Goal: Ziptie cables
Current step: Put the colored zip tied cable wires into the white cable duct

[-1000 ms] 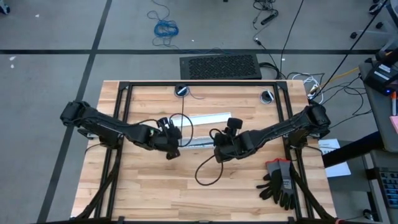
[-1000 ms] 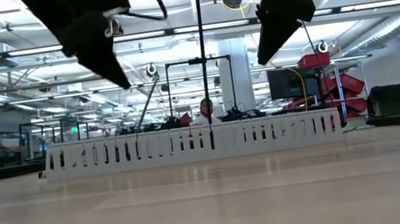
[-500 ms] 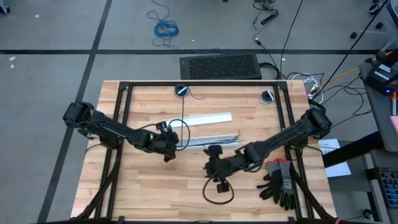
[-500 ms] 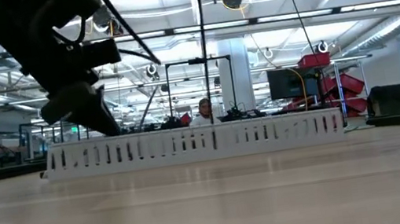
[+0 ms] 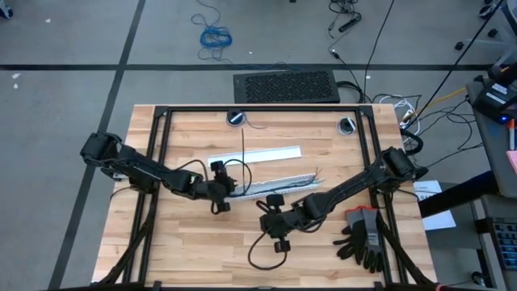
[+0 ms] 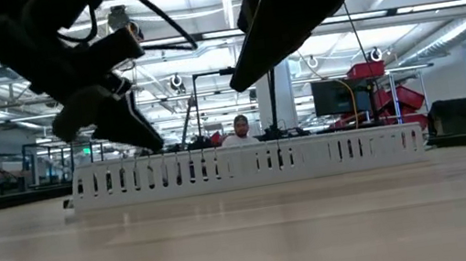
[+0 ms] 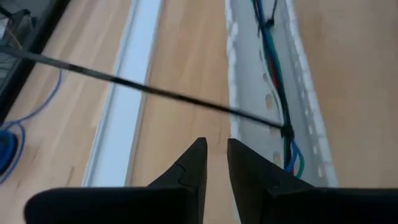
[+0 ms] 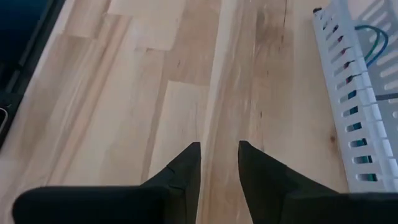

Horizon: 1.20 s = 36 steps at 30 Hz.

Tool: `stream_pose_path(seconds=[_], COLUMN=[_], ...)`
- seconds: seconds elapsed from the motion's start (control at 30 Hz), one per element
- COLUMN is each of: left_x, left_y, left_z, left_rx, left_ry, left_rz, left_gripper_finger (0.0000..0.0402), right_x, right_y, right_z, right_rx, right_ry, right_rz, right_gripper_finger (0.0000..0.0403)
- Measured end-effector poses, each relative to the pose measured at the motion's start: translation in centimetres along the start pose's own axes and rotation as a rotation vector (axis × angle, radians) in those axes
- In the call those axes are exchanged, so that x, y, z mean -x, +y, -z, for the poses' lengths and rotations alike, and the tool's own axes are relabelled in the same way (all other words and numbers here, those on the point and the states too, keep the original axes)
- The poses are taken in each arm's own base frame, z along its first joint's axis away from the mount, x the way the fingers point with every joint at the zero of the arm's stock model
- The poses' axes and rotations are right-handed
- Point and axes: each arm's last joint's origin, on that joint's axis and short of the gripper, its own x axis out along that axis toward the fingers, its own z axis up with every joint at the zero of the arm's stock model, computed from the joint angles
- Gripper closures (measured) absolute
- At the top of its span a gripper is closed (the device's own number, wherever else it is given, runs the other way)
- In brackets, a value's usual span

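Pale wood planks make up the table [image 5: 194,250], which sits inside a black frame. Near its middle lies a white slotted cable duct [image 5: 275,185], tilted slightly, and the cables [image 7: 273,93], thin blue, green and red wires, run along the inside of this channel. A ziptie [image 7: 155,91], a thin black strip, is cinched around the wires and its long tail sticks out across the duct wall and over the wood. In the high view this tail rises as a thin dark line from the duct toward the flat white cover strip [image 5: 257,153], which lies just beyond the duct.

At the duct's left end hovers the left gripper [image 7: 213,163], its jaws nearly pressed together with only a narrow slit between them, holding nothing. On the near side of the duct, over bare wood, is the right gripper [image 8: 219,163]; its jaws stand a little apart and empty. Black work gloves [image 5: 361,236] lie at the table's right front corner.
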Motion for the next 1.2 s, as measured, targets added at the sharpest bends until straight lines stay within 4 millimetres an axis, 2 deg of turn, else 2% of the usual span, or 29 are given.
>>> stream_pose_path(seconds=[0.33, 0.47, 0.8, 0.9, 1.07, 1.2], left_x=[-0.1, -0.4, -2.7, -3.1, -3.0, -2.7], left_y=[-0.2, 0.0, -0.2, -0.3, -0.5, -0.8], left_z=[-0.4, -0.3, 0.7, 0.8, 0.6, 0.4], left_rx=[0.054, 0.104, 0.130, 0.143, 0.141, 0.118], left_ry=[-0.031, -0.021, 0.034, 0.035, 0.007, -0.016], left_rz=[0.058, 0.051, 0.040, 0.037, 0.040, 0.054], left_gripper_finger=[0.0277, 0.0274, 0.0276, 0.0297, 0.0381, 0.0391], right_x=[0.0, 0.0, 0.0, -0.1, -0.2, -0.5], right_y=[0.0, 0.0, 0.0, -0.3, -1.5, -3.8], right_z=[0.0, 0.0, -0.1, -0.2, -0.6, -1.2], right_rx=[-0.001, 0.000, -0.002, -0.008, -0.013, 0.007], right_ry=[-0.005, -0.004, -0.014, -0.017, -0.034, -0.065], right_rz=[-0.002, -0.002, -0.002, 0.003, 0.060, 0.149], right_gripper_finger=[0.0309, 0.0309, 0.0309, 0.0309, 0.0317, 0.0347])
